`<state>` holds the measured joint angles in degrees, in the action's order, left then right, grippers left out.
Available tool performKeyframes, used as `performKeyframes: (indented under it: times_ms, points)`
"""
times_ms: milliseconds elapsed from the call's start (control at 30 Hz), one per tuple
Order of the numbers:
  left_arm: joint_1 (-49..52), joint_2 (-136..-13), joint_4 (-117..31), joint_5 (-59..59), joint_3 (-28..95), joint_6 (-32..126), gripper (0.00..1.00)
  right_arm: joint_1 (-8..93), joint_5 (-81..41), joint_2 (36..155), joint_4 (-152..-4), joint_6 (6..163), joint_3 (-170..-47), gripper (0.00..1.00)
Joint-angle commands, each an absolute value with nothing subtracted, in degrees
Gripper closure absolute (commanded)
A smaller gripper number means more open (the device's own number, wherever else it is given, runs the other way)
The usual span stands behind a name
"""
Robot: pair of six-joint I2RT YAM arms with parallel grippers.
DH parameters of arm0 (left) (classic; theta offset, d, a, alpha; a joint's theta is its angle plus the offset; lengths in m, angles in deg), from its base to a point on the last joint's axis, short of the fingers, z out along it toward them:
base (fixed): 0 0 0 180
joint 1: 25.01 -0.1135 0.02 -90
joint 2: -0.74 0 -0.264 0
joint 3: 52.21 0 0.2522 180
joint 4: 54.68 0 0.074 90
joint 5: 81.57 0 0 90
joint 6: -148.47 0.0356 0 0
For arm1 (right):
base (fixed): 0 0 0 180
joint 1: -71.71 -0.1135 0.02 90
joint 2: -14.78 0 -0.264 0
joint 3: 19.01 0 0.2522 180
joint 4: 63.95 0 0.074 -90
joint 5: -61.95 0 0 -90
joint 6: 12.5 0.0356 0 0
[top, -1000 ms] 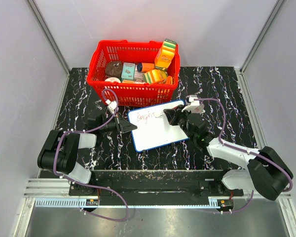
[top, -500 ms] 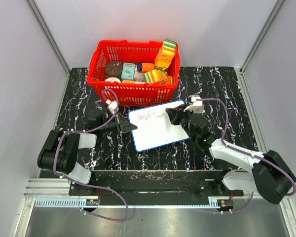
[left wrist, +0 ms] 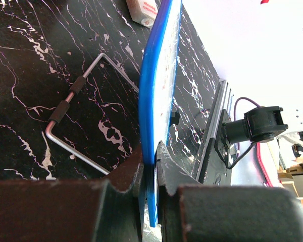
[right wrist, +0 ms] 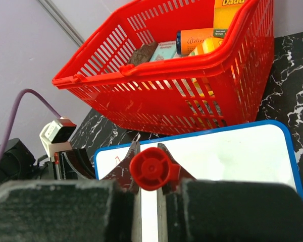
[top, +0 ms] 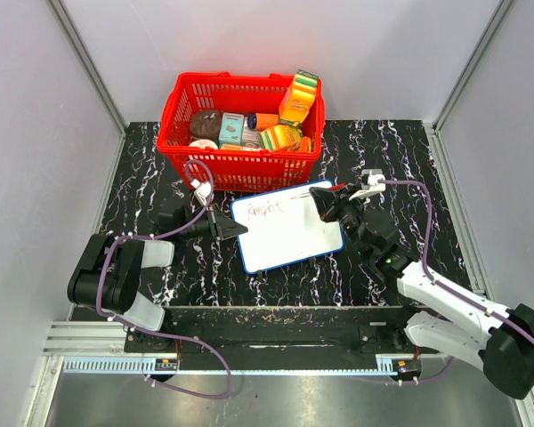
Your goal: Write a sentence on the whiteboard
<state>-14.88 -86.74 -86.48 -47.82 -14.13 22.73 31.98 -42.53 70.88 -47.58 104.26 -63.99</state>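
Observation:
The whiteboard [top: 289,233], white with a blue frame, lies tilted in front of the red basket [top: 240,169]. Red lettering [top: 269,210] sits near its upper left corner. My left gripper [top: 234,229] is shut on the board's left edge; in the left wrist view the blue edge [left wrist: 154,101] is clamped between the jaws of this gripper [left wrist: 150,161]. My right gripper [top: 326,205] is shut on a red marker [right wrist: 150,169] and holds it over the board's upper right part. In the right wrist view the board [right wrist: 227,156] lies below the marker, and the fingers hide most of the lettering.
The basket [right wrist: 182,85] holds several packages and boxes and stands just behind the board. A grey wire handle with black grips [left wrist: 76,126] shows in the left wrist view beside the board. Grey walls enclose the black marbled table [top: 400,169] on three sides.
My right arm has swung to the right, carrying the marker from the lettering towards the board's upper right corner. The left gripper and the board have not moved.

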Motion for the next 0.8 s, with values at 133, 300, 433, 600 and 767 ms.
performKeyframes:
  times_ms: [133,300,433,600,767]
  points:
    - [-14.2,-86.3,-84.7,-44.0,-13.4,28.6,1.00,33.3,-42.3,71.3,-48.8,103.8,-64.1,1.00]
    - [-14.2,-86.3,-84.6,-44.0,-13.4,28.7,1.00,34.0,-41.7,71.7,-50.0,103.6,-65.0,1.00]
    - [-14.1,-86.3,-84.6,-44.0,-13.3,28.7,1.00,35.0,-41.4,72.3,-51.1,103.2,-65.7,1.00]
    - [-14.2,-86.4,-84.5,-44.0,-13.3,28.7,1.00,37.2,-41.1,73.1,-52.3,102.8,-67.3,1.00]
    - [-14.2,-86.4,-84.5,-43.9,-13.2,28.8,1.00,38.6,-41.8,75.6,-53.5,101.4,-69.6,1.00]
